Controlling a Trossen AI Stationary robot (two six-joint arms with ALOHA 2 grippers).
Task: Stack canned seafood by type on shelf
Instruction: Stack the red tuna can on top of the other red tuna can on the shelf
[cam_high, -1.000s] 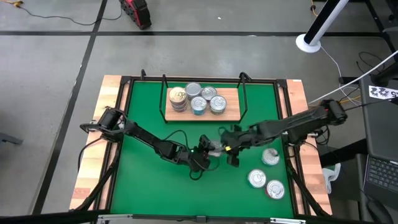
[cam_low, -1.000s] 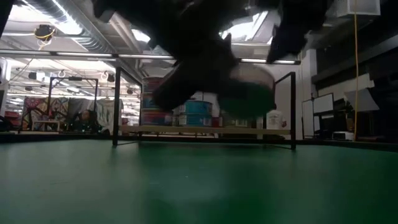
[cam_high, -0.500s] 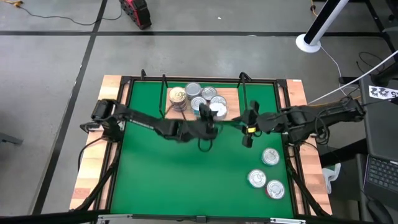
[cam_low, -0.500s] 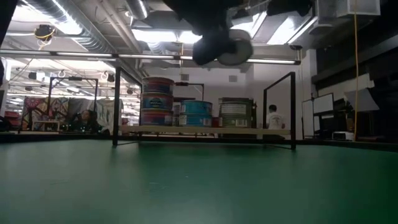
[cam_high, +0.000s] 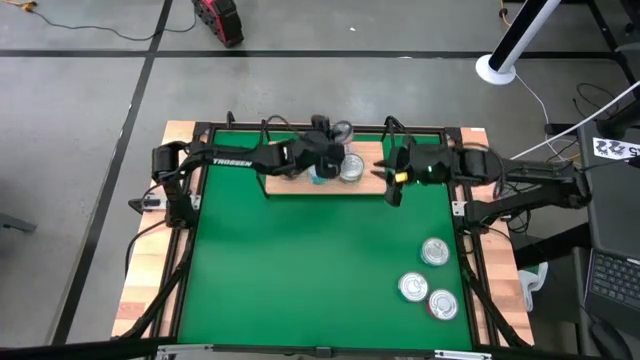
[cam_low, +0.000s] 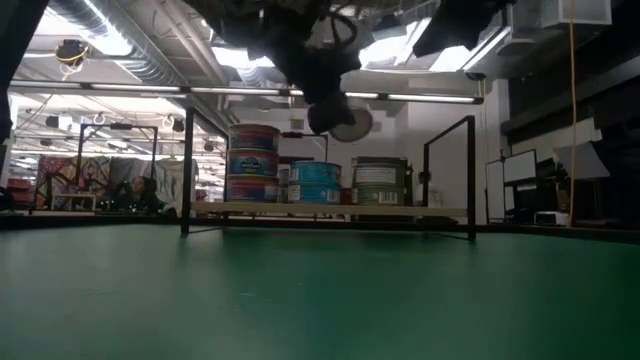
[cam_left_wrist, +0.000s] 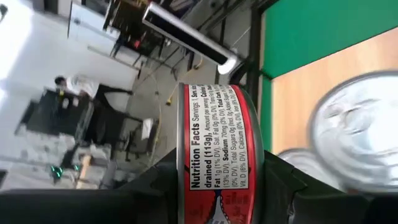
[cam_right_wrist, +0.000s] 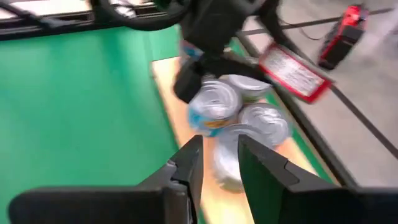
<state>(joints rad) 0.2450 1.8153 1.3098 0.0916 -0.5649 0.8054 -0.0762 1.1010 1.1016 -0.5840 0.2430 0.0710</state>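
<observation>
Left gripper (cam_high: 325, 128) grips red tin (cam_left_wrist: 217, 149) sideways — above shelf (cam_high: 290, 184).

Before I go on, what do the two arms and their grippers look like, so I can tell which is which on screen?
Both arms are dark, slim and jointed, with black cables trailing at the bases. The left arm carries white TROSSEN lettering on its forearm; the right arm shows a small yellow-green mark near its wrist. The right gripper has two flat, dark, angular fingers; the left gripper is similarly black.

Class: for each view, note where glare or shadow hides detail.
Low view: bright ceiling lights leave the left gripper and tin a dark silhouette. Left wrist view: the room beyond the tin glares white. High view: evenly lit.
</observation>
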